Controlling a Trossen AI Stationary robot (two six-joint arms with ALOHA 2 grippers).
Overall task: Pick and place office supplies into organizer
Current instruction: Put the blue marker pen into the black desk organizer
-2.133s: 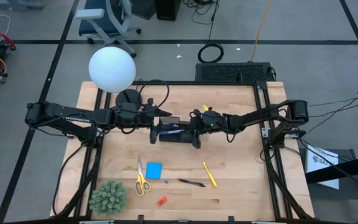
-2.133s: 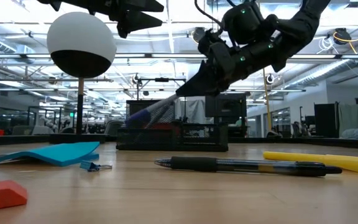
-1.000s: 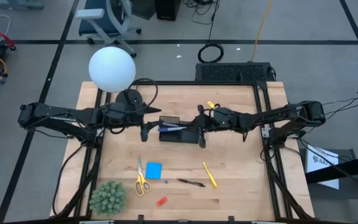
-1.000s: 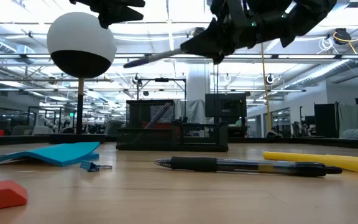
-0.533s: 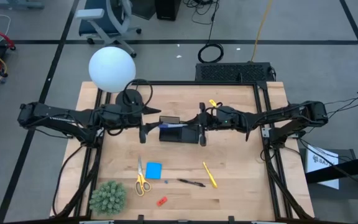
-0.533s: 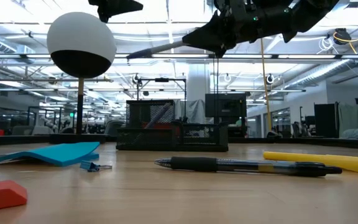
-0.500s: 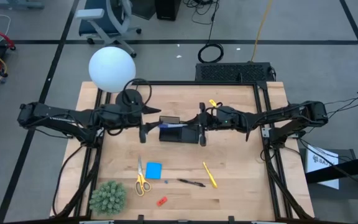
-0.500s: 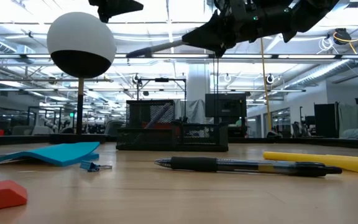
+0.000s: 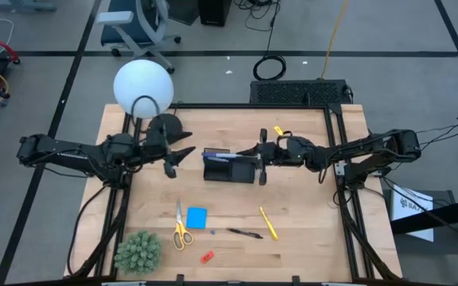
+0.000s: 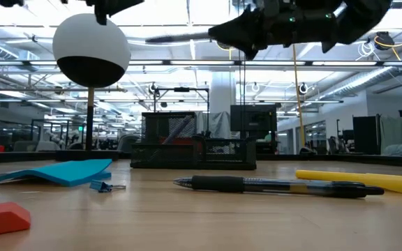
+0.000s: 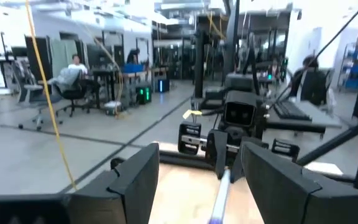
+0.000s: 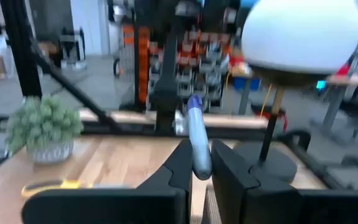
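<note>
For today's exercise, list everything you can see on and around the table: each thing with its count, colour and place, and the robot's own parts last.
organizer: one, black, table centre.
bluish-purple pen: one, in right gripper, above organizer.
yellow pen: one, front right.
black pen: one, front centre.
note pad: one, blue, front left.
scissors: one, yellow-handled, beside pad.
red piece: one, front edge.
plant: one, green, front-left corner.
lamp: one, white globe, back left.
left gripper: open, left of organizer.
right gripper: shut on pen.

Low view: my right end effector (image 10: 218,31) and left end effector (image 10: 110,5) are cut by the top edge. Bluish-purple pen (image 12: 197,138) blurs in my wrist views. Organizer (image 10: 192,150) contents indistinct.
</note>
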